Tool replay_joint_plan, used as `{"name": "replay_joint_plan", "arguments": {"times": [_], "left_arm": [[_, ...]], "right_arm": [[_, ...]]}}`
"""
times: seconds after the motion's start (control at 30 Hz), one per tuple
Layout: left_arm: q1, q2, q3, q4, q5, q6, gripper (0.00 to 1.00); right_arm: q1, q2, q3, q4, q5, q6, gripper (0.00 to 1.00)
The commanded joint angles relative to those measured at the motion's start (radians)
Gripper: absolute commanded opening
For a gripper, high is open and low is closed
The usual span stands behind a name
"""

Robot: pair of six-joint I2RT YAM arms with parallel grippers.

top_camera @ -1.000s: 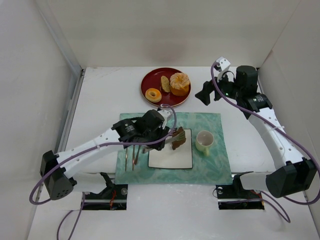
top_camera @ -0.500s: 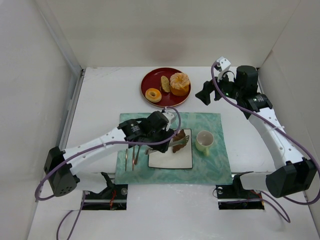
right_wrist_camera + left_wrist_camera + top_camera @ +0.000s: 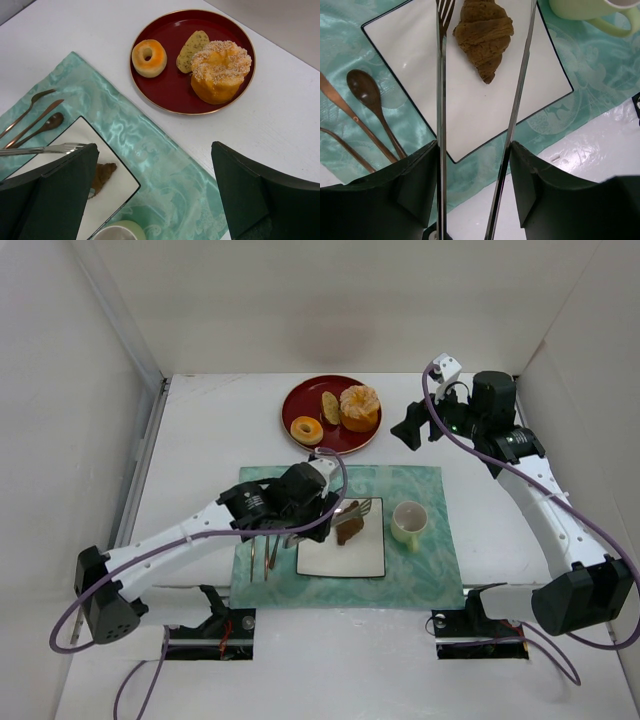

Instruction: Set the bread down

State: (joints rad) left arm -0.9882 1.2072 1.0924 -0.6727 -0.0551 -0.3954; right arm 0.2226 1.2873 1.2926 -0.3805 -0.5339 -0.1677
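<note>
Your left claw (image 3: 472, 150) grasps a pair of tongs (image 3: 520, 75), its fingers bearing on the two long arms. The arms stand apart, so the fork-shaped tips pinch nothing. Between those tips the bread (image 3: 484, 35) lies free on the white square plate (image 3: 470, 110), toward its far edge, so you can judge the placing done. The plate sits on the green placemat (image 3: 580, 75), with the spoon (image 3: 362, 87) on one side and the cup (image 3: 585, 12) on the other, like a set place. Your right claw (image 3: 154, 150) hangs released and empty above the bench (image 3: 280, 130), near the red plate (image 3: 170, 90), clear of the work.
</note>
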Motion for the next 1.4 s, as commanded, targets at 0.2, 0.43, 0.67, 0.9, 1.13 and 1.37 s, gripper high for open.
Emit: {"name": "replay_joint_plan", "arguments": {"times": [0.2, 0.43, 0.67, 0.9, 1.13, 1.37], "left_arm": [[-0.006, -0.110, 0.018, -0.034, -0.182, -0.049, 0.48], [0.149, -0.173, -0.029, 0.093, -0.391, 0.001, 0.47], [0.420, -0.165, -0.121, 0.280, -0.368, 0.133, 0.48], [0.747, -0.135, -0.198, 0.465, -0.276, 0.253, 0.46], [0.933, -0.031, -0.308, 0.646, -0.209, 0.329, 0.46], [1.010, 0.078, -0.290, 0.665, -0.181, 0.349, 0.46]], "right_arm": [[-0.005, -0.031, -0.003, 0.057, -0.009, 0.004, 1.00], [-0.005, -0.031, -0.012, 0.057, -0.018, 0.004, 1.00], [-0.005, -0.031, -0.012, 0.057, -0.037, 0.004, 1.00], [-0.005, -0.049, -0.012, 0.057, -0.046, 0.004, 1.00], [-0.005, -0.069, -0.012, 0.057, -0.046, 0.004, 1.00], [-0.005, -0.069, -0.012, 0.057, -0.046, 0.004, 1.00]]}}
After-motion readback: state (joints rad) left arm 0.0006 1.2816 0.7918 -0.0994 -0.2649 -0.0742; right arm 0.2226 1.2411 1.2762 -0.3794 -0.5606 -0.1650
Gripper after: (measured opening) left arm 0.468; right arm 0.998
